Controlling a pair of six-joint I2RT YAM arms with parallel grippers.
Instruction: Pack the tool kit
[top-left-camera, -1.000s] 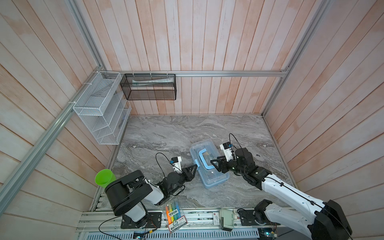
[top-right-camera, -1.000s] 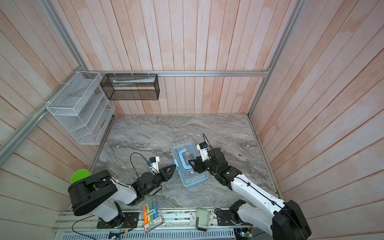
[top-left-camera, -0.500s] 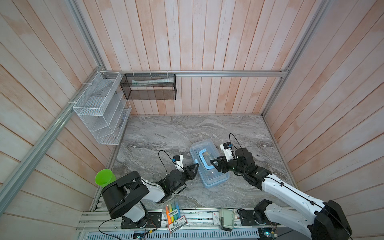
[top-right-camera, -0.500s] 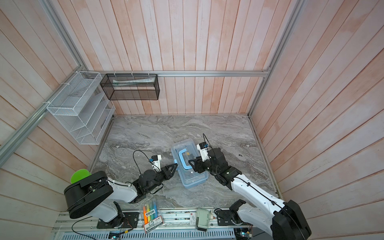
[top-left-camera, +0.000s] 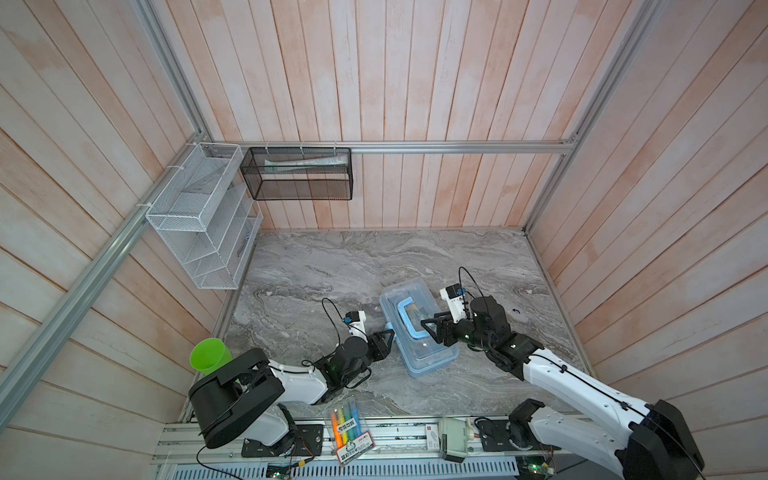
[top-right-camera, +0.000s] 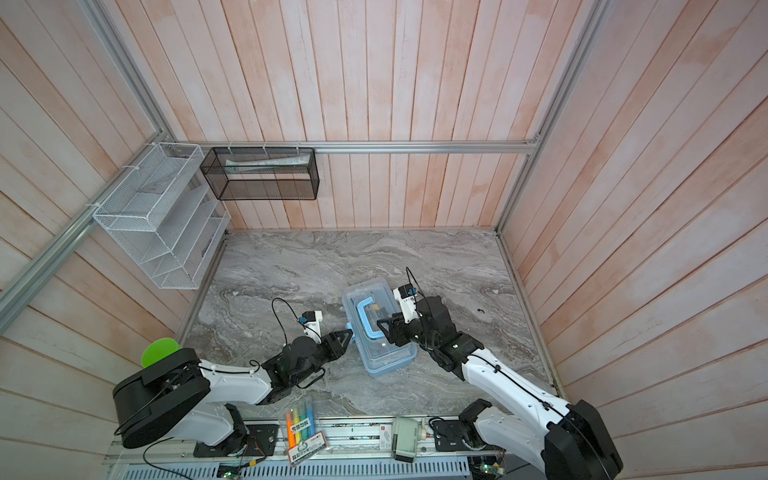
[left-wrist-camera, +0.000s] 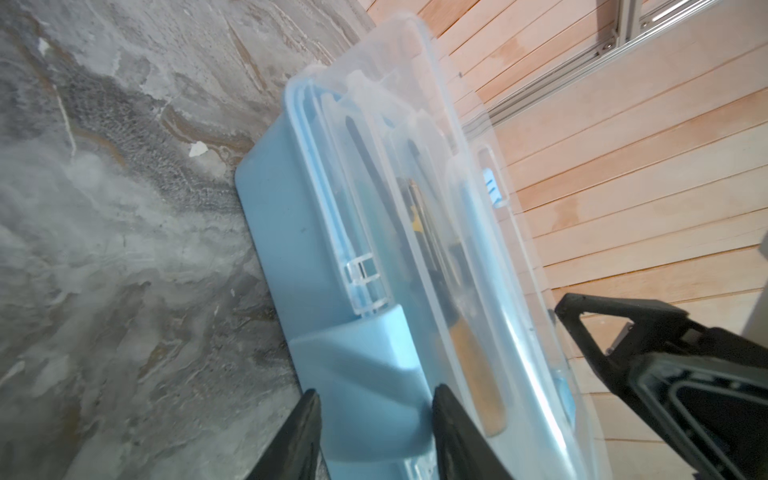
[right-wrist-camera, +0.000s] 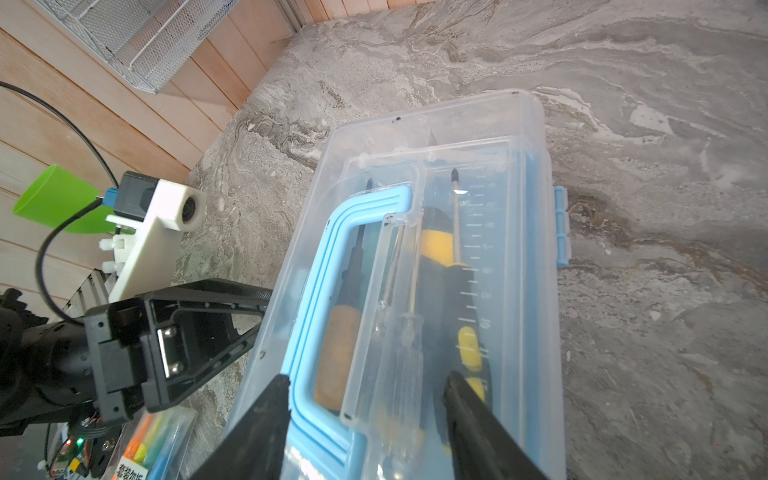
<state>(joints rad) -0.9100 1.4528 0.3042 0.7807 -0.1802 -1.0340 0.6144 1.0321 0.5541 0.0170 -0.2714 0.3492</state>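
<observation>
Closest to me, the pack of colored pens (top-left-camera: 350, 426) lies across the table's front edge. It is not part of the job. My left arm sits low, just beside it, so a big swing of that arm could knock it away.

Next is my left claw (left-wrist-camera: 376, 392). Its two fingers are half spread, one on each side of the blue latch (left-wrist-camera: 361, 357) on the case's long side. I cannot tell if they squeeze it or only sit beside it. If I push and the latch does not click, the fingers may slip off. The light case may also slide across the table.

The tool case (top-left-camera: 419, 359) stands in the front half of the table (top-left-camera: 332, 266), about midway between its left and right edges, turned at a slant. The clear lid (right-wrist-camera: 498, 249) is down and the screwdrivers (right-wrist-camera: 440, 245) lie inside.

My right claw (right-wrist-camera: 365, 376) is spread wide over the lid and pinches nothing. One finger is by the blue handle (right-wrist-camera: 322, 282). If it presses too hard on one side, the lid could bend or the case could tip. A finger could also catch the handle. The two claws are near each other and could bump.

Far back, the wire rack (top-left-camera: 203, 232) hangs on the wall, well apart.
</observation>
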